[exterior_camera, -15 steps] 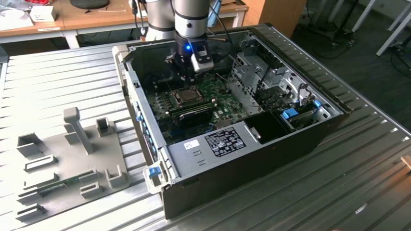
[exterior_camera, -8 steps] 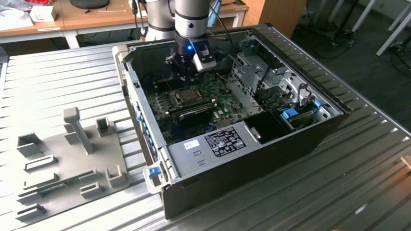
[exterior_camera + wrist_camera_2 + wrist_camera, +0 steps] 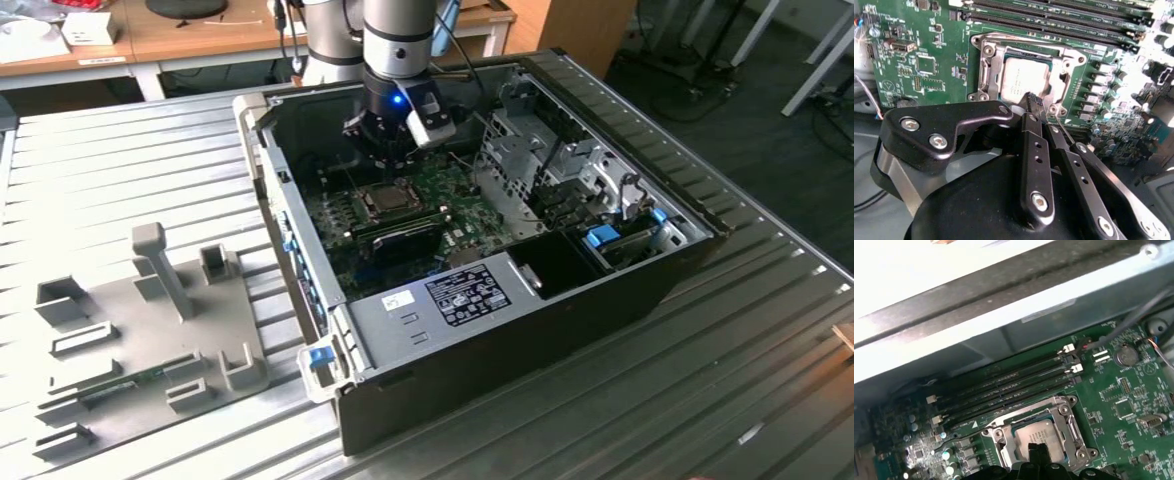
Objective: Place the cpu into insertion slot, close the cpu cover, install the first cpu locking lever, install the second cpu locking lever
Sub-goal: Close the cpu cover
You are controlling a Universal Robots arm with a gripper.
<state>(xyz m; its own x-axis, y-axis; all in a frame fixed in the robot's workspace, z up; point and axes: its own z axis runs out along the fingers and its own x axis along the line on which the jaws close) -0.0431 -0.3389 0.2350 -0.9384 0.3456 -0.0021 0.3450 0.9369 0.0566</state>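
Fixtures [image 3: 160,280] of grey plastic stood on the ribbed metal surface [image 3: 107,160] at the exterior view's left. Right of them lay the open computer case [image 3: 561,320], with the arm [image 3: 398,40] hanging down into it. On its green board [image 3: 919,45] the cpu [image 3: 1016,80] sat in the insertion slot [image 3: 391,200], framed by the cpu cover [image 3: 990,62] lying flat around it. The jaws were pressed together and empty, their tips over the cpu's edge; whether they touched it could not be told. Silvery drive cages [image 3: 561,165] stood at the case's right.
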